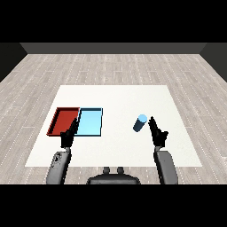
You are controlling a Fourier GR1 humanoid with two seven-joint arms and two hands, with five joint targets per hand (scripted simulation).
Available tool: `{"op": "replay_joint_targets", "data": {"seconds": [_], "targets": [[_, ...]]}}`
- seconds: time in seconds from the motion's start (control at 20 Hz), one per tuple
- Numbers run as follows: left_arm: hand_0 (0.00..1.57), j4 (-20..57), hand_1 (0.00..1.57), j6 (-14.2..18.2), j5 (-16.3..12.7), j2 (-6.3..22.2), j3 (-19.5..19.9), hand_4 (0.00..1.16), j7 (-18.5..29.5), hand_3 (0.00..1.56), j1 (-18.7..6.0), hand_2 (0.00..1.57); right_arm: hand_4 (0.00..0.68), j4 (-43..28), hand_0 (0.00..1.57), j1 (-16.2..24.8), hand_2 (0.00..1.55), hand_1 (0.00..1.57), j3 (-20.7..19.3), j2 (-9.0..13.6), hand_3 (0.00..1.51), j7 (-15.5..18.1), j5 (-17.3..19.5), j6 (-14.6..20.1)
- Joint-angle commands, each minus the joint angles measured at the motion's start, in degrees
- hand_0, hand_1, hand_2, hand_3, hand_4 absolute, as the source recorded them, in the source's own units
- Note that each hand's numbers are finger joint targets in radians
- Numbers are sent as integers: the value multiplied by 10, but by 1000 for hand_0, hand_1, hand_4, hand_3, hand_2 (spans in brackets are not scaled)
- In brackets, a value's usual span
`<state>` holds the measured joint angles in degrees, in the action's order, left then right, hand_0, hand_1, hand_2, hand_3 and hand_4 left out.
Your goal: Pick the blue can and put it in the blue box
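Note:
A blue can (140, 123) stands on the white table (119, 97), right of centre, upright. Just to its right and a little nearer to me is my right hand (158, 135), its fingers straight and pointing up the table, apart from the can. The light blue tray (90, 122) lies left of centre with nothing in it. My left hand (68, 134) hovers at the near edge of the trays, over the seam between red and blue, with its fingers straight and holding nothing.
A red tray (63, 120) lies against the left side of the light blue tray. Bare white table spreads between the trays and the can. Grey wood floor surrounds the table.

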<state>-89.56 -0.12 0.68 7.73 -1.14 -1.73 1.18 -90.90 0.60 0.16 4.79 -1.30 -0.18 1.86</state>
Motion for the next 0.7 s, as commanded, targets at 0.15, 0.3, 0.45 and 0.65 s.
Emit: {"op": "replay_joint_targets", "data": {"seconds": [0.15, 0.3, 0.45, 0.65], "targets": [[0, -5, 0, 3, 7, -13, 17, 0, 18, 0, -11, 0, 0, 75, 0, -71, 0, 0, -41, 27, 0, 12, -5, -27], [0, -57, 0, -23, -50, -39, 21, 0, 118, 0, -25, 0, 0, 41, 0, -91, 0, 0, -29, -4, 0, 89, -61, -71], [0, -42, 0, -30, -59, -34, 39, 0, 156, 0, -31, 0, 0, 77, 0, -105, 0, 0, -63, 20, 0, 124, -98, -114], [0, 12, 0, -49, -59, -44, 37, 0, 215, 0, -29, 0, 0, 120, 0, -87, 0, 0, -83, 46, 0, 181, -110, -163]]}}
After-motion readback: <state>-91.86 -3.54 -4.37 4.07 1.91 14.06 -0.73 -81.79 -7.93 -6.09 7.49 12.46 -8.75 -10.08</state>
